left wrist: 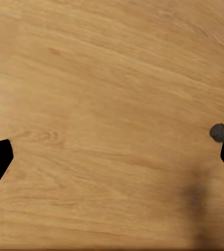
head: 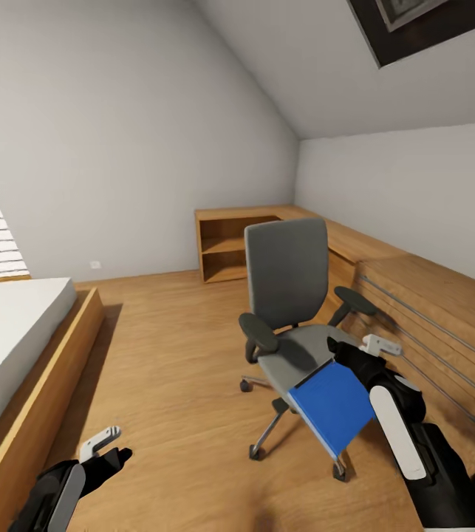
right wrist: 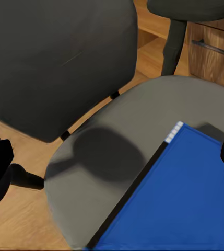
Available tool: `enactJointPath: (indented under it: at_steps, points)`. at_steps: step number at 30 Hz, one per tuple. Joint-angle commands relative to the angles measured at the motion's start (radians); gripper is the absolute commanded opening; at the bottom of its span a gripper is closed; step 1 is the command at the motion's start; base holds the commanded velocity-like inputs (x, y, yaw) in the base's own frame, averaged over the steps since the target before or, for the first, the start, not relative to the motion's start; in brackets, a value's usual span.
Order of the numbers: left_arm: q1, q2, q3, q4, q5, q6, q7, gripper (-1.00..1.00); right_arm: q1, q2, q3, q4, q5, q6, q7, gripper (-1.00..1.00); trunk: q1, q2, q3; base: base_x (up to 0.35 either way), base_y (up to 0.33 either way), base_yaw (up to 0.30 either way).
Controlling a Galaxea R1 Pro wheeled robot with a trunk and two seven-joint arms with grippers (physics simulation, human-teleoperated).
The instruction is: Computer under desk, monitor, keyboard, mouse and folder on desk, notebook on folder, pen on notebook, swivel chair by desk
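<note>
The folder (head: 335, 406) lay on the chair (head: 290, 303) seat, overhanging its front edge, not yet moved, the right tool (head: 374, 346) spread above it, the left tool (head: 104, 443) released, empty.

Grey swivel chair (head: 287, 295) stands upright on the wood floor, close beside the low wooden drawer unit, backrest toward the far wall. Black armrests, chrome star base on casters. Bright blue folder (head: 333, 405) lies on the seat's front edge, tilted, overhanging past the seat front. Right wrist view: folder (right wrist: 179, 204) covers the seat's near part, dark spine edge visible.
</note>
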Motion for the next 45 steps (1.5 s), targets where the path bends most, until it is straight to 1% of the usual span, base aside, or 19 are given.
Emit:
enactJointPath:
  at_steps: [1,6,12,18,23,45]
  points:
    - [0.0,-0.001,0.0,-0.001,0.011,0.004,0.008,1.0,-0.001,-0.001,0.002,-0.001,-0.01,0.002,-0.011,1.0,-0.001,-0.001,-0.001,-0.109,0.294,-0.001]
    - [0.0,-0.001,0.0,-0.001,0.011,0.004,0.008,1.0,-0.001,-0.001,0.002,-0.001,-0.01,0.002,-0.011,1.0,-0.001,-0.001,-0.001,-0.046,0.277,-0.007]
    - [0.0,-0.001,0.0,-0.001,0.011,0.004,0.008,1.0,-0.001,-0.001,0.002,-0.001,-0.01,0.002,-0.01,1.0,-0.001,-0.001,-0.001,-0.003,0.106,-0.135]
    - [0.0,-0.001,0.0,-0.001,0.011,0.004,0.008,1.0,-0.001,-0.001,-0.003,0.0,-0.01,0.002,-0.01,1.0,-0.001,-0.001,-0.001,-0.001,0.022,-0.222]
    - [0.0,-0.001,0.0,-0.001,0.011,0.004,0.008,1.0,-0.001,-0.001,-0.009,0.0,-0.01,0.002,-0.011,1.0,-0.001,-0.001,-0.001,0.0,0.006,-0.103]
    - [0.0,-0.001,0.0,-0.001,0.011,0.004,0.008,1.0,-0.001,-0.001,-0.014,0.001,-0.01,0.003,-0.011,1.0,-0.001,-0.001,-0.001,0.0,0.001,-0.009]
